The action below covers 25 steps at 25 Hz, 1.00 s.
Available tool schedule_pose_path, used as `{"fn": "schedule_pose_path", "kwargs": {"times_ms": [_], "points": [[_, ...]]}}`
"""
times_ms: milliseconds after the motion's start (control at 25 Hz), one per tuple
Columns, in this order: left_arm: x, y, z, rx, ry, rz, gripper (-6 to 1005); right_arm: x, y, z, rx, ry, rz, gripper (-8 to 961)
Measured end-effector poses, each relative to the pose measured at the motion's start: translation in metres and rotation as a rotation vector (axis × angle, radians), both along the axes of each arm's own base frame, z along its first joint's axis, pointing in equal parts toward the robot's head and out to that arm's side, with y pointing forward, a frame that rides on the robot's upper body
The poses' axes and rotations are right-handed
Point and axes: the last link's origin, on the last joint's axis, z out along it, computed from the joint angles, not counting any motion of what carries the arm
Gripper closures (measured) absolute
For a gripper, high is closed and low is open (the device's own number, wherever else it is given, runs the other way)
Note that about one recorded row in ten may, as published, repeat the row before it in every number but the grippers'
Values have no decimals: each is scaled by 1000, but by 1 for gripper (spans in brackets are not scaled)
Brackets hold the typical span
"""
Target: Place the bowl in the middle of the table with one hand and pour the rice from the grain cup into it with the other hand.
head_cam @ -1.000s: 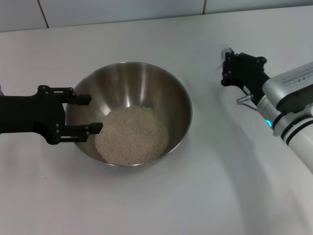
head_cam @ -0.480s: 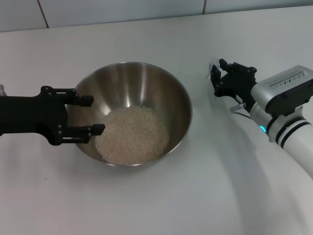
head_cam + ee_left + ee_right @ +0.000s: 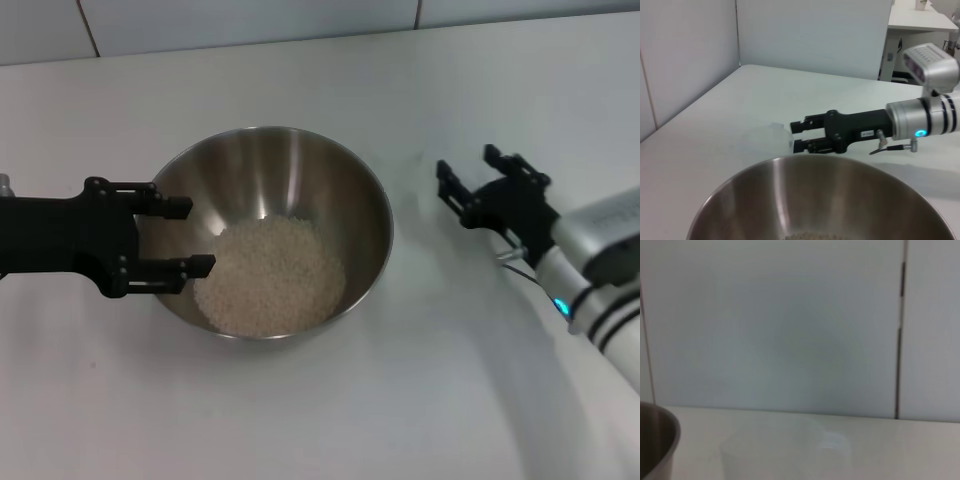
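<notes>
A: Far left first?

B: Black two-fingered left gripper [image 3: 175, 237], fingers apart, set across the left rim of the large round stainless-steel bowl [image 3: 300, 170]. One finger over the rim, the other reaching in above the grains. Contact with the metal: cannot tell.

A: Bowl position?

B: Roughly mid-way on the plain white table [image 3: 300, 420], mouth straight up. Round, so no long axis to log. Pale off-white rice [image 3: 270, 275] heaped in the bottom, nearer the front wall.

A: Further right?

B: Small clear plastic grain cup [image 3: 771, 136], standing on the table right of the bowl, apart from it. Looks upright, mouth up, long axis vertical, but too faint to be sure. No rice seen inside. Hardly visible from the head camera; a ghost outline in the right wrist view [image 3: 785, 450].

A: Right gripper?

B: Black right gripper [image 3: 470, 170], fingers spread, holding nothing, tips just short of the cup and aimed at it, lying low and level over the table.

A: Step in hand?

B: Probably clearing away, pour judged done. Best to back off straight along the finger line, no sideways sweep, so as not to tip such a light cup. Same on the left: lift clear of the rim without dragging the bowl off centre.
</notes>
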Motion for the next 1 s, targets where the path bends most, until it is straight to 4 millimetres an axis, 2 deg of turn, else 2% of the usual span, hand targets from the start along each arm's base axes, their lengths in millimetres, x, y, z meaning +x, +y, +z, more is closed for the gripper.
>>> {"fn": "schedule_pose_path", "kwargs": {"times_ms": [80, 120, 160, 240, 320, 480, 520, 560, 680, 880, 1000], "points": [[0, 0, 0, 0, 1, 1, 287, 8, -12, 9, 62, 57, -22, 383], [-1, 0, 0, 0, 1, 1, 287, 15, -23, 22, 130, 132, -32, 346], [-1, 0, 0, 0, 1, 1, 287, 15, -23, 22, 130, 132, -32, 309], [-1, 0, 0, 0, 1, 1, 287, 20, -34, 40, 201, 220, -2, 234], [0, 0, 0, -1, 2, 0, 287, 18, -42, 57, 244, 285, 82, 224], [0, 0, 0, -1, 2, 0, 287, -6, -49, 86, 232, 324, 372, 208], [0, 0, 0, -1, 2, 0, 287, -18, -42, 94, 160, 308, 495, 209], [0, 0, 0, -1, 2, 0, 287, -18, -42, 94, 160, 308, 495, 209], [0, 1, 0, 4, 2, -2, 287, -35, -17, 102, -67, 256, 621, 210], [0, 1, 0, 6, 1, -1, 287, -65, 14, 102, -425, 99, 728, 211], [2, 2, 0, 7, 2, -5, 287, -83, 32, 101, -631, 7, 717, 212]]}}
